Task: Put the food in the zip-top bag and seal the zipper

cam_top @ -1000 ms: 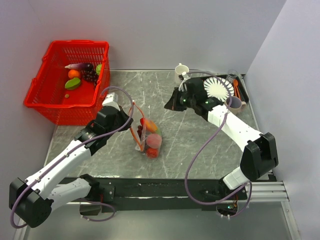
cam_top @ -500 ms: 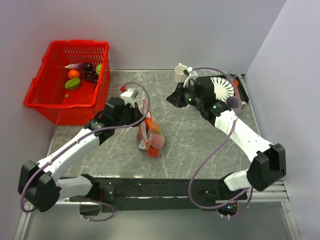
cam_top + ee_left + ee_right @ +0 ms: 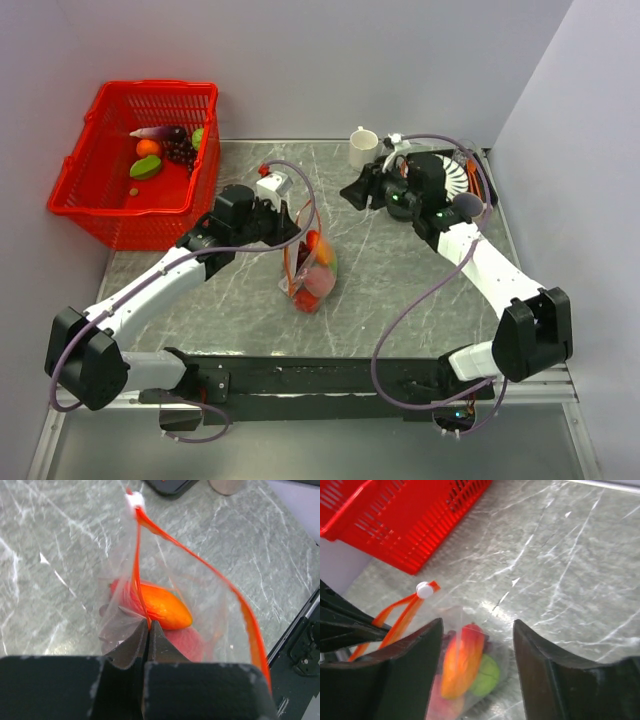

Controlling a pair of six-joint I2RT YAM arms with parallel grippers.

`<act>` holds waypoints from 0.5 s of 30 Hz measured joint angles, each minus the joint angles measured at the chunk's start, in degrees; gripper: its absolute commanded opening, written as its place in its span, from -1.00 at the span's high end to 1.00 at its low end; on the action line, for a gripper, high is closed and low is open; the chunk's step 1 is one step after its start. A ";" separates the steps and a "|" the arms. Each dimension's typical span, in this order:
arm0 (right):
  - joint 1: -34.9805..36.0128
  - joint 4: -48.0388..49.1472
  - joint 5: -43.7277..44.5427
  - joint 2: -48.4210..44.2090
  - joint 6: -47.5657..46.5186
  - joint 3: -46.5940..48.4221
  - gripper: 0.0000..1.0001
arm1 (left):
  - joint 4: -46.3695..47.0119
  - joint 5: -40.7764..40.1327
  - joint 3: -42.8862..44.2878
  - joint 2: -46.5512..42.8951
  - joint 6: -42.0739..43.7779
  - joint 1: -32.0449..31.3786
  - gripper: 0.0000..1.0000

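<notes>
At the near edge the two arms rise from their bases, and the left one reaches out over the grey marbled counter (image 3: 400, 300). Its left gripper (image 3: 148, 630) is pinched tight on one side of the zipper (image 3: 200, 565), holding the zip-top bag (image 3: 308, 262) up by its mouth near the middle of the counter. The bottom of the bag seems to rest on the stone, though I cannot be sure of it. From where the wrist looks down, the two red-orange strips part from each other, so the mouth gapes. They meet again at the far end, at a small white slider (image 3: 134, 500). Inside the clear plastic lies the food: an orange piece (image 3: 167, 611) on top, a red piece (image 3: 187, 642) under it, and a green piece (image 3: 488, 672) tucked alongside. A little farther back and to the right, the right gripper (image 3: 477, 625) hangs above the counter with its jaws spread wide and nothing between them. It is turned toward the bag but apart from it. Behind that arm stands a white cup (image 3: 363, 148), and to its right a white ribbed plate (image 3: 455, 172), partly hidden by the wrist. In the far left corner, on the counter, sits a red mesh basket (image 3: 120, 228) with a few more pieces of fruit (image 3: 145, 167) lying in it.
</notes>
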 measured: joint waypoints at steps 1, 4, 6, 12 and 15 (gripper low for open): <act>-0.72 1.36 -1.25 0.02 0.00 -0.92 -0.40 | 0.42 0.39 0.00 0.00 0.63 0.00 0.96; -3.08 5.14 -6.05 0.61 0.07 -3.61 -0.36 | 1.68 2.01 0.00 0.00 1.62 0.00 0.93; -3.89 7.54 -9.22 1.46 0.52 -4.33 -0.37 | 2.23 3.65 0.00 0.00 2.34 0.00 0.92; -5.22 18.93 -18.95 2.40 4.50 -8.83 -0.40 | 3.54 8.50 0.00 0.15 3.82 0.04 0.93; -5.25 22.69 -21.49 2.56 5.79 -10.80 -0.41 | 4.07 9.66 0.00 0.87 4.20 0.04 0.94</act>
